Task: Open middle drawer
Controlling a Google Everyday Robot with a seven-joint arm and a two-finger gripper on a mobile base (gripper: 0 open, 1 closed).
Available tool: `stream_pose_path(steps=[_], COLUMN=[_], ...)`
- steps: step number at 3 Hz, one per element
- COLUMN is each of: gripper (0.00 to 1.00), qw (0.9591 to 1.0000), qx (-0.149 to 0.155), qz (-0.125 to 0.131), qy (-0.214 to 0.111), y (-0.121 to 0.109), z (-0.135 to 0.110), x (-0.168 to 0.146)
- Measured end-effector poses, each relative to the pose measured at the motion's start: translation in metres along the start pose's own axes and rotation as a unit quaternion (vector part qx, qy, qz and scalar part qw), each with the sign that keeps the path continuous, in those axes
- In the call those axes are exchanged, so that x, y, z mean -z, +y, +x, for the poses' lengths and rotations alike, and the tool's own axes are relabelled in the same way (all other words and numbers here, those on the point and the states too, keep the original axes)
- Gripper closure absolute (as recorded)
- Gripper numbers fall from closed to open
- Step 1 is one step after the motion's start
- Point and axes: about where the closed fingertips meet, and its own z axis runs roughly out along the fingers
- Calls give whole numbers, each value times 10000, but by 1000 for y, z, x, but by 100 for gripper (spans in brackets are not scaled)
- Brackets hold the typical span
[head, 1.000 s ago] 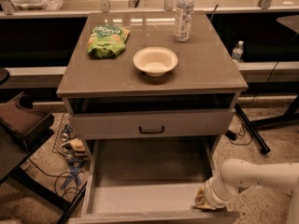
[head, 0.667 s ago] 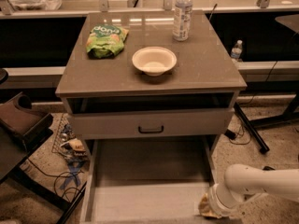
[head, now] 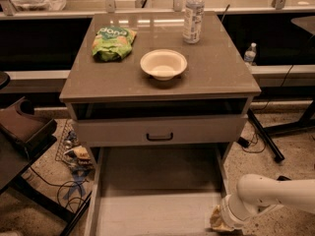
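The middle drawer (head: 157,195) is pulled far out toward the camera below the cabinet, showing its plain grey box interior with nothing in it. Its front panel and handle lie past the bottom edge of the view. My gripper (head: 218,221) sits at the drawer's front right corner, at the end of the white arm (head: 275,195) that enters from the lower right. Above the pulled-out drawer, another grey drawer front (head: 123,131) with a small black bar handle (head: 159,137) is pushed in.
On the cabinet top (head: 221,77) stand a white bowl (head: 163,64), a green chip bag (head: 113,42) and a water bottle (head: 193,14). A dark chair (head: 22,127) and floor clutter with cables (head: 74,156) lie left; a table leg (head: 266,136) and a small bottle (head: 250,53) are right.
My gripper and arm have moved down toward the camera along the drawer's right front corner, and the drawer reaches a little further out.
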Motion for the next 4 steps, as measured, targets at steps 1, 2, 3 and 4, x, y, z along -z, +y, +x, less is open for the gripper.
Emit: stream_pose_path(steps=[1, 2, 3, 4], gripper=[36, 5, 0, 0], qw=[10000, 10000, 10000, 10000], qx=[2, 2, 3, 3], qz=[-12, -30, -36, -37], qy=[-3, -7, -9, -9], y=[1, 2, 2, 2], z=[0, -1, -1, -1], x=[-1, -2, -3, -3])
